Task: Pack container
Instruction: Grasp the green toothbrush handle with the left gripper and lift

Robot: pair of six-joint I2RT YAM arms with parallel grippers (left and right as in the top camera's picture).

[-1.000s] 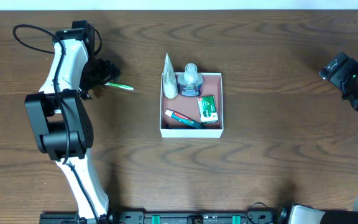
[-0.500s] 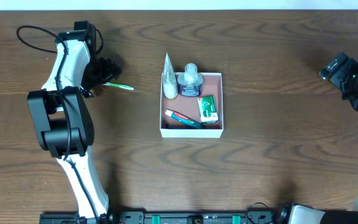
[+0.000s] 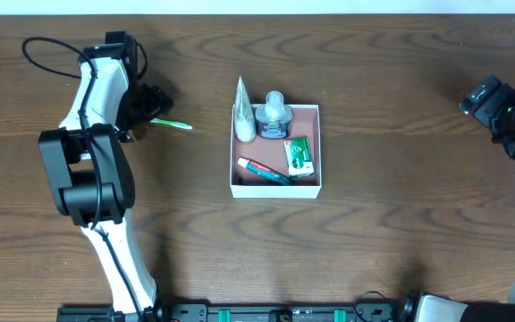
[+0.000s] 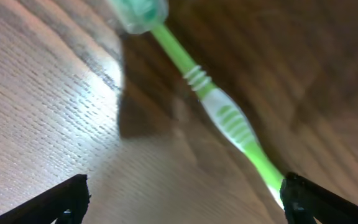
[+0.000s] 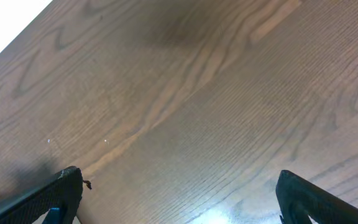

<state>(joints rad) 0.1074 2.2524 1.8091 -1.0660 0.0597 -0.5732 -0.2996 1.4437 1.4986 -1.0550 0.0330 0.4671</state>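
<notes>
I had one table (image 3: 374, 224) and one container (image 3: 275, 190), which sat near the table's middle, a little toward the far edge. I judged it light and thin-walled, likely to flex or slide if nudged. I would pinch one wall at the rim near a corner, or better, leave it where it was. Both claws were released. The left gripper (image 3: 147, 111) hung wide over the single green toothbrush (image 4: 229, 118) toward the left edge, and the right gripper (image 5: 179, 202) hovered by the right edge. Inside the container I counted four things: one white tube (image 3: 242, 114), one clear bottle (image 3: 275, 114), one green packet (image 3: 299, 156) and one red-and-teal toothpaste tube.
</notes>
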